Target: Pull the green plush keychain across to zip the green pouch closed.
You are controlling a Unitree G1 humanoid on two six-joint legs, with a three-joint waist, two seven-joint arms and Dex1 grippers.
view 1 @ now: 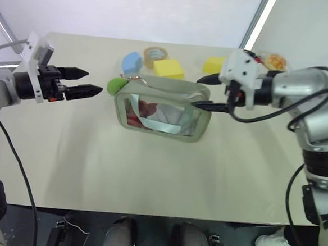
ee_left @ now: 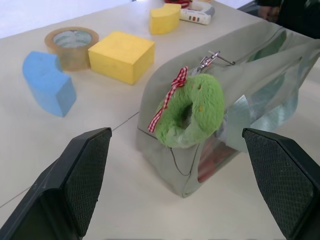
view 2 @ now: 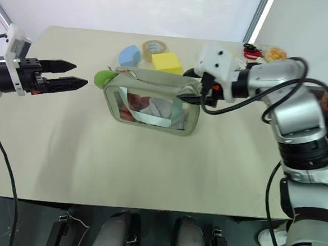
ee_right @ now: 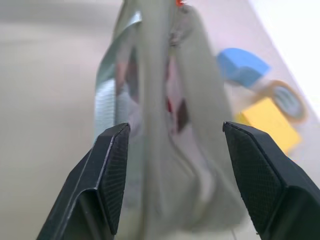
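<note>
The green pouch (view 1: 163, 113) stands on edge mid-table, its clear window showing red and white contents. The green plush keychain (view 1: 117, 85), a fuzzy lime ring with a red checked bow, hangs at the pouch's left end (ee_left: 192, 110). My left gripper (view 1: 94, 81) is open, level, just left of the keychain and apart from it, its black fingers (ee_left: 75, 175) spread wide on either side of it in the left wrist view. My right gripper (view 1: 201, 92) is open at the pouch's right end (ee_right: 165, 125), one finger (ee_right: 107, 175) on each side, without pinching it.
Behind the pouch lie a yellow foam block (view 1: 169, 68), a blue foam piece (view 1: 132, 61), a roll of tape (view 1: 156, 55) and a second yellow block (view 1: 213, 64). Small items (view 1: 272, 62) sit at the back right corner. The beige table (view 1: 149, 172) stretches bare toward the front edge.
</note>
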